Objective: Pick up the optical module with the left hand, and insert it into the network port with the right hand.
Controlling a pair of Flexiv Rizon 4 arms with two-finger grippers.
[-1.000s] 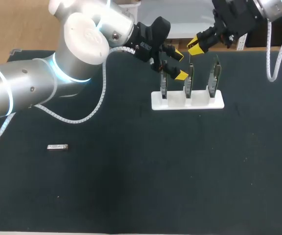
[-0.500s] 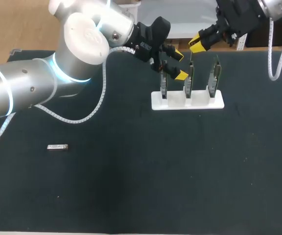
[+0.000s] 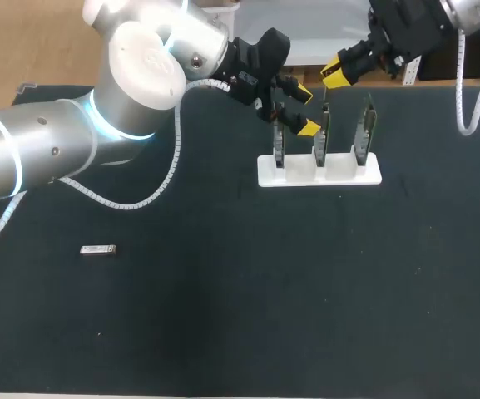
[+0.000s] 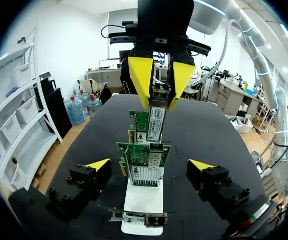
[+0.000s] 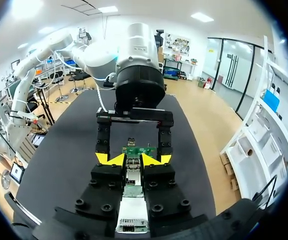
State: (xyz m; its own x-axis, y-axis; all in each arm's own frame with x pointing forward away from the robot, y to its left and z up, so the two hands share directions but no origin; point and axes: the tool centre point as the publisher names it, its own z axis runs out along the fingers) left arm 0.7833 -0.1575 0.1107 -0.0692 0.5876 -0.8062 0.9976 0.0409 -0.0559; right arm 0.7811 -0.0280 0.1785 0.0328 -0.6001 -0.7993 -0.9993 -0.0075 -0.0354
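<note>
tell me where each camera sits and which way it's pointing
Head view: above and behind, looking down on the table; left end effector and right end effector by the card stand.
Left wrist view: on the left wrist, facing the right end effector holding the module; own tips show.
Right wrist view: opposite, facing the left arm; own fingers show.
Shared: all see the card stand.

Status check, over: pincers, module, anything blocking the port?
Left pincer open, beside card stand. Right pincer shut on optical module, above network port, not inserted. Second module on table, well clear.
</note>
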